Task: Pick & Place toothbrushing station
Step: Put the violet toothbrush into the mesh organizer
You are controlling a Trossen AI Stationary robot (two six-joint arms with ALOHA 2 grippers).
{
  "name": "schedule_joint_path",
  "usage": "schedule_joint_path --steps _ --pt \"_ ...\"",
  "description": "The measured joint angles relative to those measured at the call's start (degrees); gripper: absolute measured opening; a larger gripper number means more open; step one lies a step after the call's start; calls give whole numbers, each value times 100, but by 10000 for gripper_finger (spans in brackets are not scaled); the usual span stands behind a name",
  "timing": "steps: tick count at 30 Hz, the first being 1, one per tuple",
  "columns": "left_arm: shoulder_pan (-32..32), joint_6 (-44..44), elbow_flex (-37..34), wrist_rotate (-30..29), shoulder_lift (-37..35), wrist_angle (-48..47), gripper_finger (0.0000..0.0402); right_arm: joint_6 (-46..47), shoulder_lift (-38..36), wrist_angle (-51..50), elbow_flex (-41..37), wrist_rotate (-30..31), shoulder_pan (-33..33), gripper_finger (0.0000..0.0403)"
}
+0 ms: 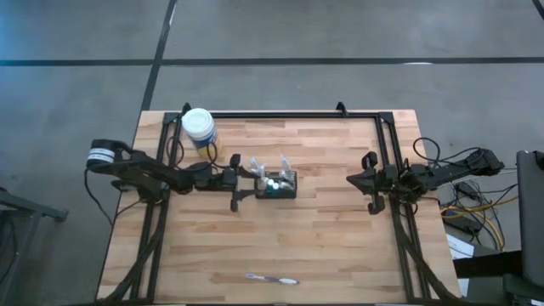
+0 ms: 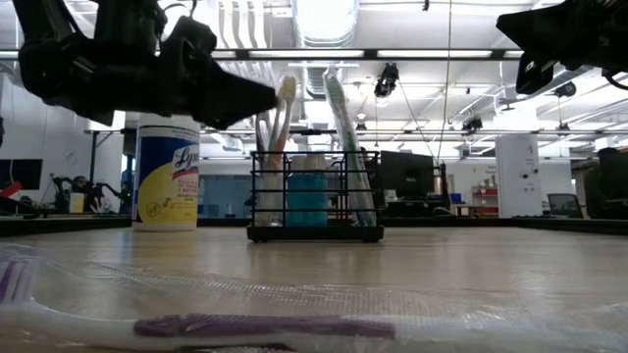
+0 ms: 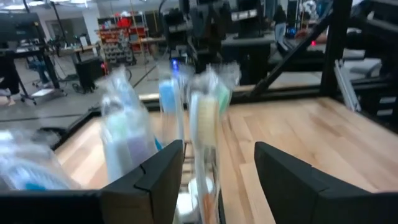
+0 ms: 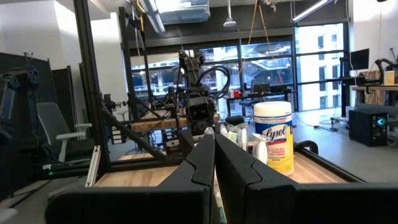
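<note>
Toothbrushing station (image 1: 277,184) stands upright near mid-bench (image 1: 323,246), wrapped brushes rising from its slots, probably so they stay easy to reach. Left gripper (image 1: 244,175) hovers level just beside its near end, fingers (image 3: 149,180) spread around a wrapped brush head without pinching it. Right gripper (image 1: 367,179) waits well apart at the bench edge, fingers pressed together.

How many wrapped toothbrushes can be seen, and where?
At least 5: at least four stand in the toothbrushing station, at and; one lies at the table's near edge. Others may be hidden inside.
</note>
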Motion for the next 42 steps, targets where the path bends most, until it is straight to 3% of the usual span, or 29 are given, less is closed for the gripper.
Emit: schedule_joint_path --steps 10,18,23,32,42 --pt "-303 477 340 -12 -958 -817 192 -11 -2 -2 0 2 -1 11" --pt "-335 680 931 -190 -1520 -2884 77 -9 0 -1 2 8 0 11" --pt "-606 888 782 -397 -2850 -3814 9 0 2 -2 2 -27 -1 11" --pt "-734 12 147 -613 -5400 -5688 4 -35 104 1 2 -44 0 11" --pt "-736 -78 -1142 -814 -7021 -5790 2 98 336 57 2 -26 -1 11"
